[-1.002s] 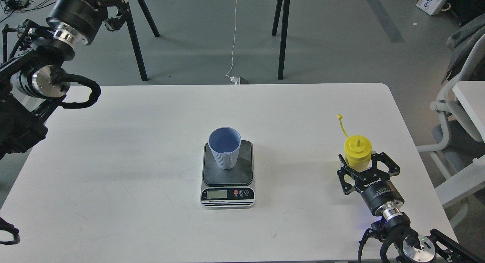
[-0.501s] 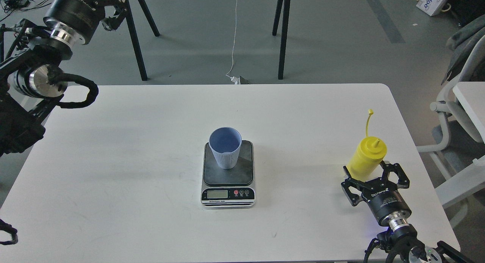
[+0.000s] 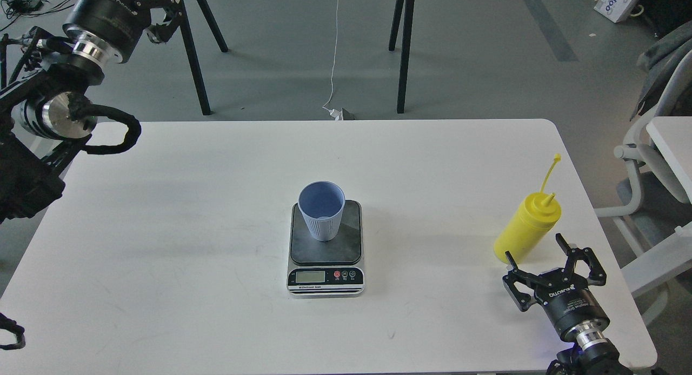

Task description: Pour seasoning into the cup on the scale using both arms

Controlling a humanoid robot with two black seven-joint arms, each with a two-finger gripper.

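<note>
The light-blue cup stands upright on the dark plate of the scale at the table's middle. The yellow seasoning bottle stands free near the right edge, its nozzle and cap strap leaning up to the right. My right gripper is open and empty just in front of the bottle's base, with its fingers apart from it. My left gripper is raised beyond the table's far left corner, partly cut off by the top edge, and its fingers are unclear.
The white table ends close to the bottle on the right. A white chair stands just past that edge. Black trestle legs stand on the floor behind the table.
My right gripper has drawn back toward the front right from around the bottle. The bottle's top has swung to the right and it now stands free. The left arm has barely moved.
</note>
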